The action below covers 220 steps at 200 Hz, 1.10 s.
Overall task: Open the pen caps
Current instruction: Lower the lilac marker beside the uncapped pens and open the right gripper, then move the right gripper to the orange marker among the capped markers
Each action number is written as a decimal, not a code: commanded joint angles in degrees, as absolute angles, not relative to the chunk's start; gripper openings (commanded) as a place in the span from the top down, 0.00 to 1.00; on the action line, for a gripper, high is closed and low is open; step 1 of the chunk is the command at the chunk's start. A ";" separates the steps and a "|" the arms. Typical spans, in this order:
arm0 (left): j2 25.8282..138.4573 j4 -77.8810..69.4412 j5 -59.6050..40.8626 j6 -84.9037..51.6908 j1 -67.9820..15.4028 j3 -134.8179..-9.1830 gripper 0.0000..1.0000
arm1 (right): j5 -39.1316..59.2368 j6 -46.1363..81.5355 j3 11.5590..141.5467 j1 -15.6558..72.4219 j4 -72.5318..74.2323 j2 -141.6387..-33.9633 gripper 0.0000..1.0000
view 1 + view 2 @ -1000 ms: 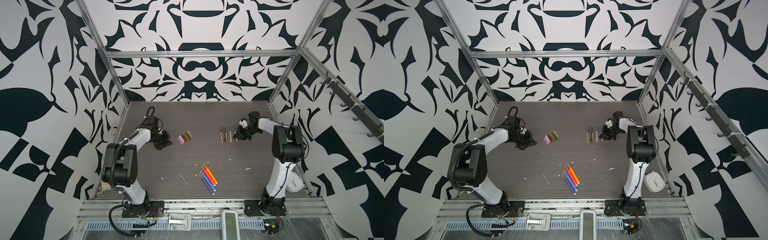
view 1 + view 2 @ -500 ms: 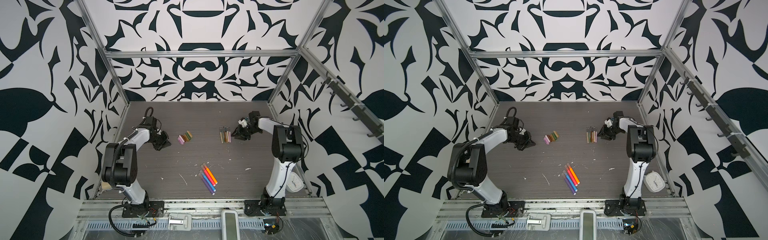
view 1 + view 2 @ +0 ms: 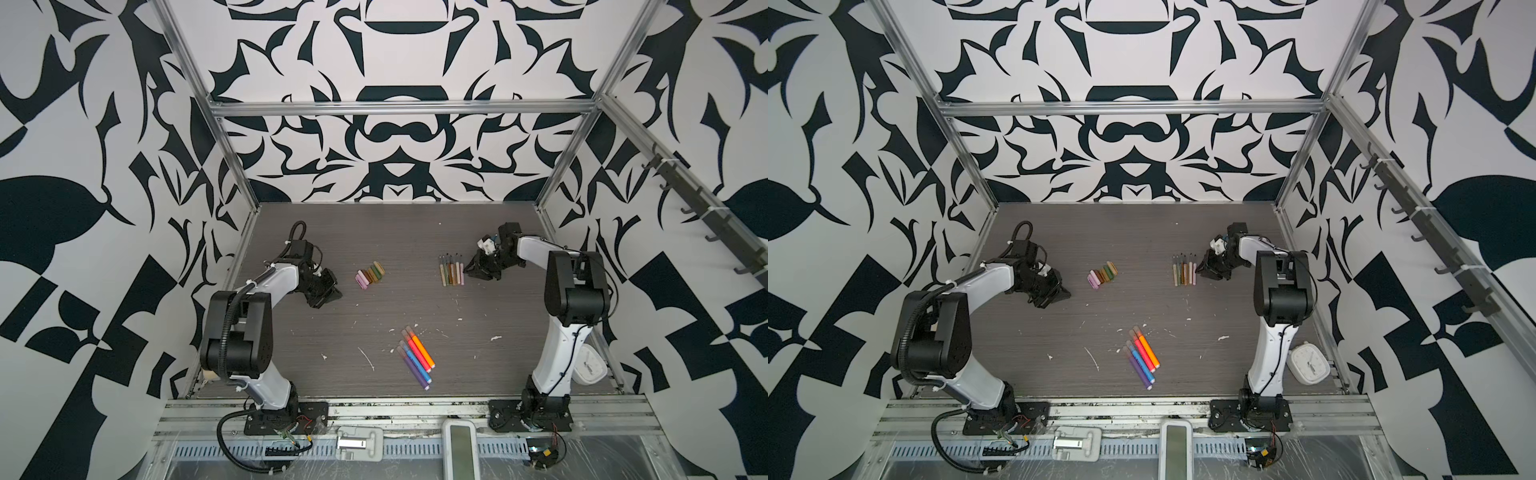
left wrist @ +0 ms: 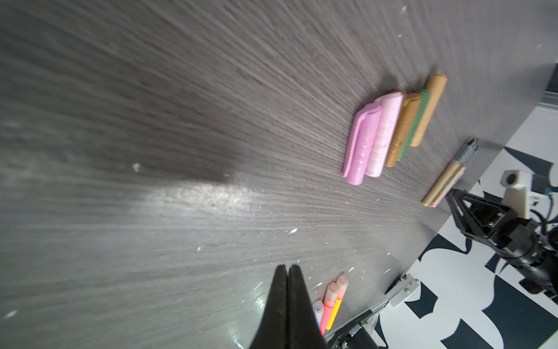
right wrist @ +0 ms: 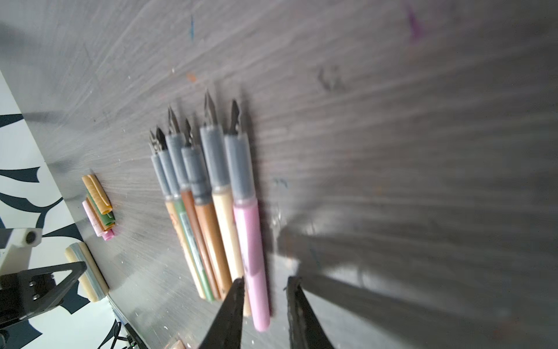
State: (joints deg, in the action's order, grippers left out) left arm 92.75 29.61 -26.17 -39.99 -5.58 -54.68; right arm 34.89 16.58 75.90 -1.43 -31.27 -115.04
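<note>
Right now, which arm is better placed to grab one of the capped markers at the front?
Probably left: the left gripper, shut and empty, points toward the markers, which show in its wrist view; the right gripper, slightly open, faces the bare pens instead.

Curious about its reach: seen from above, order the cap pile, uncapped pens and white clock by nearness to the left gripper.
1. cap pile, just right of the left gripper.
2. uncapped pens, across the middle.
3. white clock, near right corner.

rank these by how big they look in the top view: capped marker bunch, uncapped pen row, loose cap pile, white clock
1. capped marker bunch
2. white clock, partly hidden and nearer the camera, so unsure
3. uncapped pen row and loose cap pile: too alike to rank
</note>
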 commanded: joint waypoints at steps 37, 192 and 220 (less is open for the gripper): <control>74.74 8.03 -22.96 -48.43 -5.37 -45.05 0.75 | 23.20 13.07 62.50 18.72 -37.16 -90.91 0.73; 72.07 7.00 -16.96 -56.74 -5.01 -45.50 0.10 | 14.26 20.52 50.51 44.74 -36.76 -84.32 0.67; 74.50 8.56 -16.93 -58.12 -4.76 -45.34 0.11 | 16.10 20.00 49.66 45.49 -36.14 -84.09 0.68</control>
State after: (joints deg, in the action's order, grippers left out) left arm 71.96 5.96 -16.49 -56.60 -5.19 -44.66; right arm 14.61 20.78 49.87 44.51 -36.16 -85.43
